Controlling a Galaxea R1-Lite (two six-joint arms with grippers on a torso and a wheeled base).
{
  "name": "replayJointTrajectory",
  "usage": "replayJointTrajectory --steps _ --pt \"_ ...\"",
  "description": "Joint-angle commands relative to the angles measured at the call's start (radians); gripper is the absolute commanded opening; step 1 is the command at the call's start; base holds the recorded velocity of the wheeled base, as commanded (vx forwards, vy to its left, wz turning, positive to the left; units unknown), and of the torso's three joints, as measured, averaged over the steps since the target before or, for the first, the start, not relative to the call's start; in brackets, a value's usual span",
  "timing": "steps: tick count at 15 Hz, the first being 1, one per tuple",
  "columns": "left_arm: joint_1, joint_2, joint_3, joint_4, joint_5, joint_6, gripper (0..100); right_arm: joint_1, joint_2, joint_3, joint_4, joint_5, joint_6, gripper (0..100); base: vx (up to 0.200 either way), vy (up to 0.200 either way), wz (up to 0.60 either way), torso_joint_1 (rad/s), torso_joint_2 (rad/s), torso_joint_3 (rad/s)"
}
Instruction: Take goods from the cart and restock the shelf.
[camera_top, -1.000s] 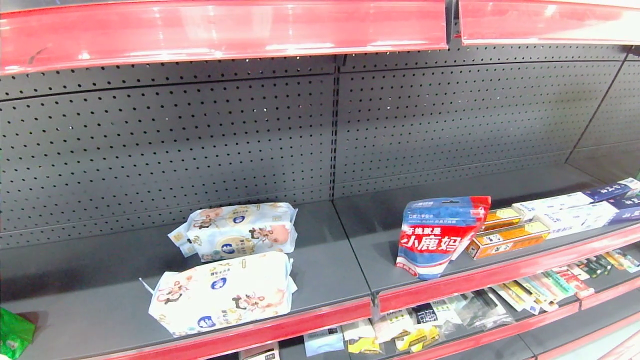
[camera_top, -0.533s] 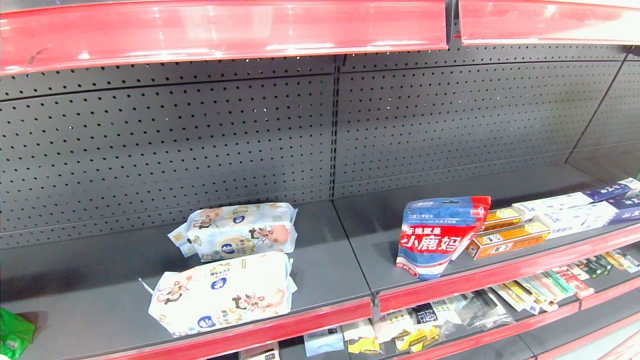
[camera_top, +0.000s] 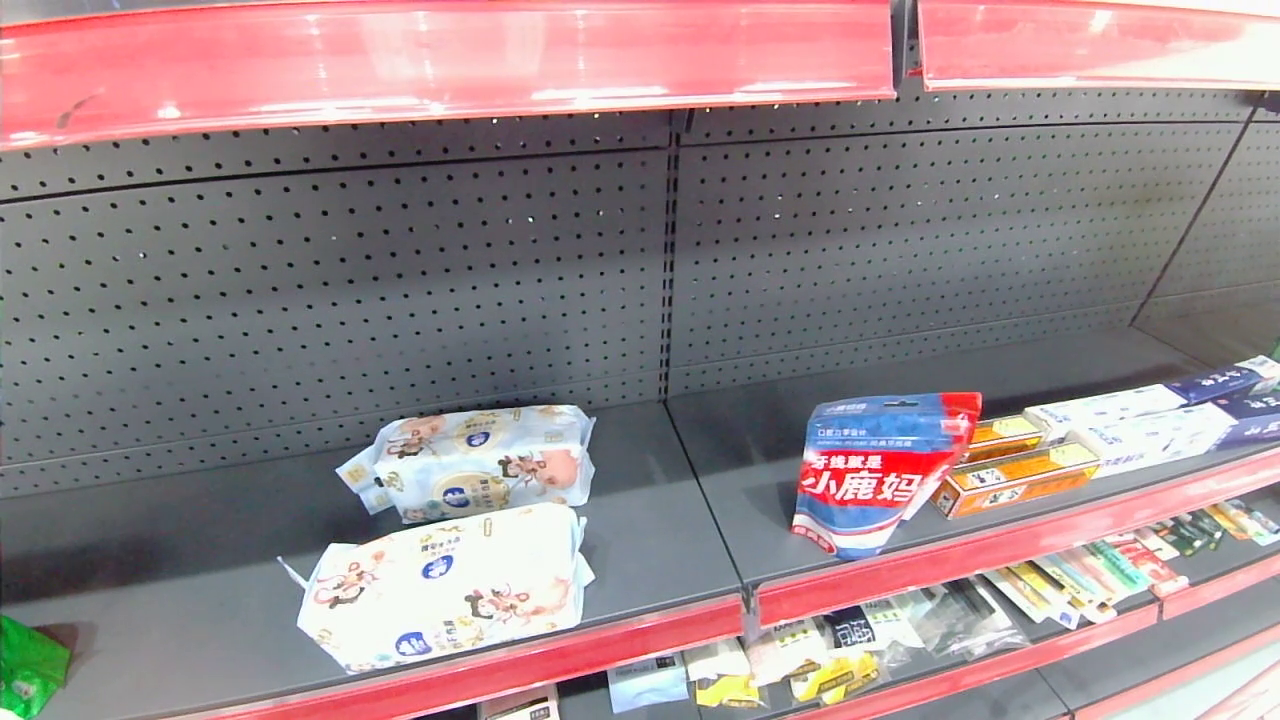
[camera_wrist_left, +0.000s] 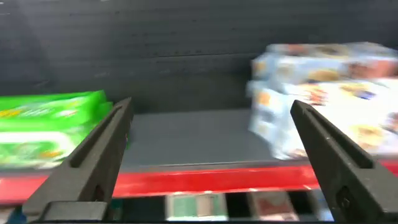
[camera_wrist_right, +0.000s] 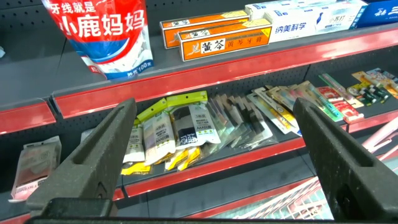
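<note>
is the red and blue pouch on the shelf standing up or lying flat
Upright: the pouch stands on its bottom edge on the shelf, top seal uppermost, beside the orange boxes.

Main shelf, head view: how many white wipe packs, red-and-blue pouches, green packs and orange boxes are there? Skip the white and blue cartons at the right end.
White wipe packs: 2
Red-and-blue pouch: 1
Green pack: 1
Orange boxes: 2
Total: 6
</note>
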Motion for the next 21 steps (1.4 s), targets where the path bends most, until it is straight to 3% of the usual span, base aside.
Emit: replayJointTrajectory --steps 1,3,5,6,7,8,9,10,11,13,15,16,17,21 --pt "0.0 0.001 0.0 -0.001 0.005 -0.001 100 0.0 0.002 0.0 0.0 0.001 0.0 100 0.0 0.0 0.0 0.0 0.0 0.0" --pt "0.0 0.001 0.0 -0.001 0.014 -0.015 100 0.0 0.002 0.0 0.0 0.001 0.0 100 0.0 0.0 0.0 0.0 0.0 0.0" --pt "0.0 0.001 0.0 0.001 0.11 -0.05 100 0.0 0.002 0.0 0.0 0.001 0.0 100 0.0 0.0 0.0 0.0 0.0 0.0" --pt "0.0 0.001 0.0 0.002 0.129 -0.058 100 0.0 0.002 0.0 0.0 0.001 0.0 100 0.0 0.0 0.0 0.0 0.0 0.0" --pt "0.0 0.001 0.0 0.001 0.113 -0.054 100 0.0 0.002 0.0 0.0 0.001 0.0 100 0.0 0.0 0.0 0.0 0.0 0.0" --pt "0.0 0.001 0.0 0.001 0.04 -0.054 100 0.0 0.002 0.0 0.0 0.001 0.0 100 0.0 0.0 0.0 0.0 0.0 0.0" --pt "0.0 0.001 0.0 0.001 -0.082 -0.052 100 0.0 0.002 0.0 0.0 0.001 0.0 100 0.0 0.0 0.0 0.0 0.0 0.0" --pt "0.0 0.001 0.0 0.001 -0.098 -0.05 100 0.0 0.002 0.0 0.0 0.001 0.0 100 0.0 0.0 0.0 0.0 0.0 0.0" --pt "0.0 0.001 0.0 0.002 -0.164 -0.02 100 0.0 0.002 0.0 0.0 0.001 0.0 100 0.0 0.0 0.0 0.0 0.0 0.0" --pt "0.0 0.001 0.0 0.004 -0.223 0.023 100 0.0 0.002 0.0 0.0 0.001 -0.002 100 0.0 0.0 0.0 0.0 0.0 0.0" --pt "0.0 0.001 -0.002 0.01 -0.249 0.016 100 0.0 0.002 0.0 0.0 0.001 -0.002 100 0.0 0.0 0.0 0.0 0.0 0.0" --pt "0.0 0.001 -0.003 0.061 -0.225 0.012 100 0.0 0.002 0.0 0.0 -0.001 0.0 100 0.0 0.0 0.0 0.0 0.0 0.0" --pt "0.0 0.001 0.0 0.045 -0.193 0.002 100 0.0 0.002 0.0 0.0 0.001 0.0 100 0.0 0.0 0.0 0.0 0.0 0.0" --pt "0.0 0.001 0.0 0.047 -0.188 -0.001 100 0.0 0.002 0.0 0.0 0.001 0.0 100 0.0 0.0 0.0 0.0 0.0 0.0"
